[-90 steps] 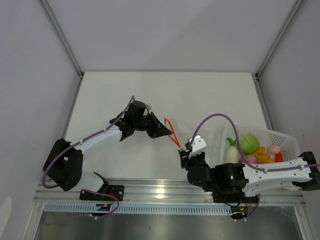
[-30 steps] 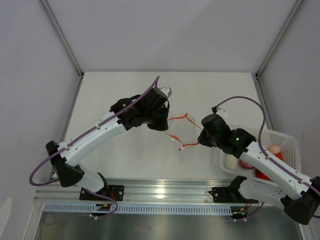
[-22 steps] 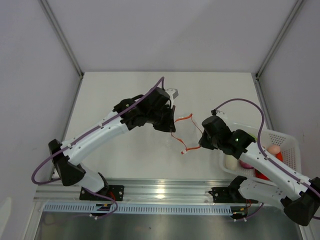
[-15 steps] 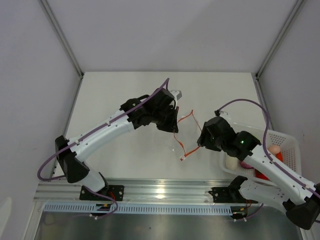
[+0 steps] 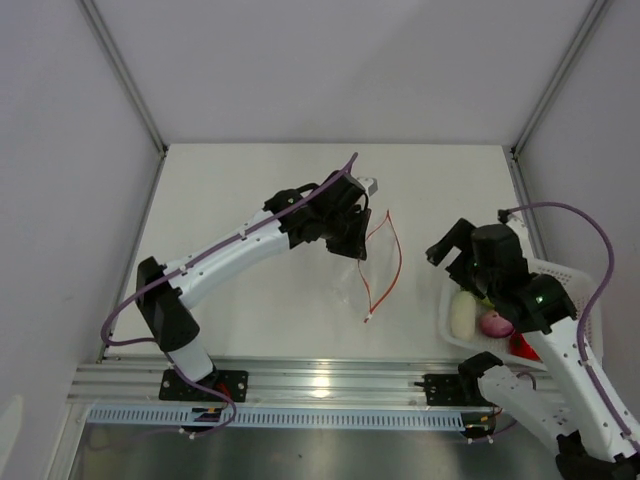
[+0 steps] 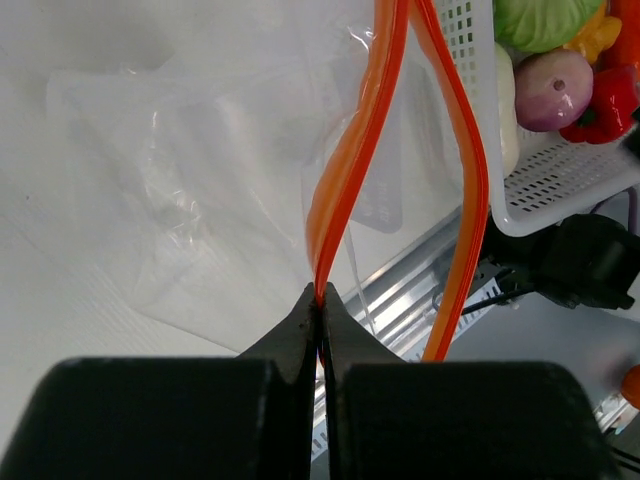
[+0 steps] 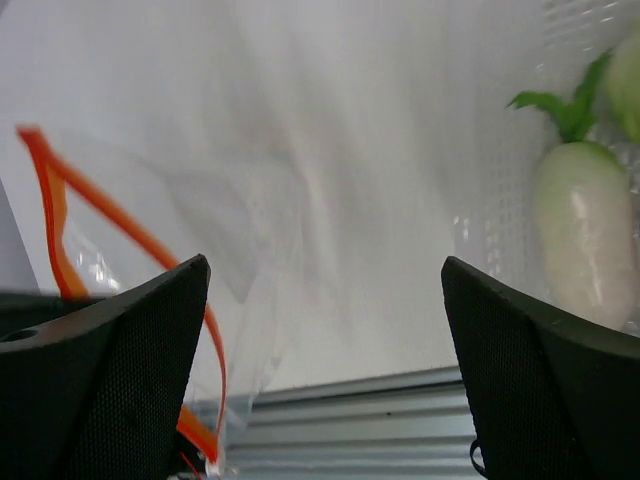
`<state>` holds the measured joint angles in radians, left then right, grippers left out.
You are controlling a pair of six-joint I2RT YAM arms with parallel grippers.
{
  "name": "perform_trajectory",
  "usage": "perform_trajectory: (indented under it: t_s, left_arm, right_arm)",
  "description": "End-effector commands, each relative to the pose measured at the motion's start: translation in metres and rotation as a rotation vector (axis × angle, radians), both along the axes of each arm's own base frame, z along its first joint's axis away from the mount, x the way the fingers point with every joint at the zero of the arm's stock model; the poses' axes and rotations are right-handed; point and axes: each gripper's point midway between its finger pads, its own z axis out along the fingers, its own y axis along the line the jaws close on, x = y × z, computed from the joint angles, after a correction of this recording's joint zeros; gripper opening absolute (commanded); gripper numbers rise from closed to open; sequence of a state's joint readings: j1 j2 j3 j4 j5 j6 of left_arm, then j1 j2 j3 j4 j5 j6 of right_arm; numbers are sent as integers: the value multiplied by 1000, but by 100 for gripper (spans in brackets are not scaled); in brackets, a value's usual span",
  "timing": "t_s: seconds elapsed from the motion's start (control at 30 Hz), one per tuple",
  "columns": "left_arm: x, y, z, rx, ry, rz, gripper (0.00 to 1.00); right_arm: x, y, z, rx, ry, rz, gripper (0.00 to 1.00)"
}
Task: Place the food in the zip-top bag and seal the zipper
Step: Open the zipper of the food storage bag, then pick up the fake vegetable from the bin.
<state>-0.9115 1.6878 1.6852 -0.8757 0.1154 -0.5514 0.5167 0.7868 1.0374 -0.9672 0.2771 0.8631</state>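
My left gripper [image 5: 360,243] is shut on one side of the zipper [image 5: 388,262], the red-orange strip, and holds the clear zip-top bag [image 5: 352,288] hanging above the table. In the left wrist view the jaws [image 6: 320,297] pinch the strip [image 6: 345,170]; the other side [image 6: 468,190] bows away, so the mouth is open. My right gripper [image 5: 447,250] is open and empty, apart from the bag, beside the basket. In its wrist view [image 7: 325,330] the strip [image 7: 120,225] is at the left. The white radish [image 5: 462,315], pink piece [image 5: 493,323] and red pepper [image 5: 520,346] lie in the basket.
The white perforated basket [image 5: 572,276] stands at the right edge, partly under my right arm. The left wrist view shows its rim [image 6: 560,185], the green fruit [image 6: 540,20] and orange-yellow piece [image 6: 598,35]. The metal rail [image 5: 320,385] runs along the near edge.
My right gripper has let go of the bag's mouth and swung right toward the basket. My left gripper has carried the bag to the right; it now hangs from that gripper alone.
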Motion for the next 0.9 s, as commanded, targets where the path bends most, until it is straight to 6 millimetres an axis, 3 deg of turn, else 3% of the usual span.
perform_trajectory:
  t_s: [0.0,0.03,0.23,0.3,0.37,0.47,0.67,0.87]
  left_arm:
    - [10,-3,21,-48,-62,-5,0]
    - [12,-2,20,-44,-59,2,1]
    - [25,8,16,-32,-47,52,1]
    - [28,9,15,-29,-38,60,1]
    - [29,10,16,-29,-37,64,1]
    - [28,8,18,-48,-36,53,1]
    - [18,-1,21,-118,-9,9,1]
    - [12,-4,19,-139,8,-9,1]
  right_arm:
    - [15,-28,13,20,4,-100,99]
    - [20,-44,20,24,-5,-166,99]
    - [33,-67,22,56,8,-196,99]
    - [23,-84,-4,-11,121,-254,99]
    - [11,-122,-27,-105,220,-412,99]
    - [-4,-150,-51,-104,313,-549,99]
    - [-17,-177,-82,-80,382,-636,99]
    - [1,-181,-102,-33,410,-590,99]
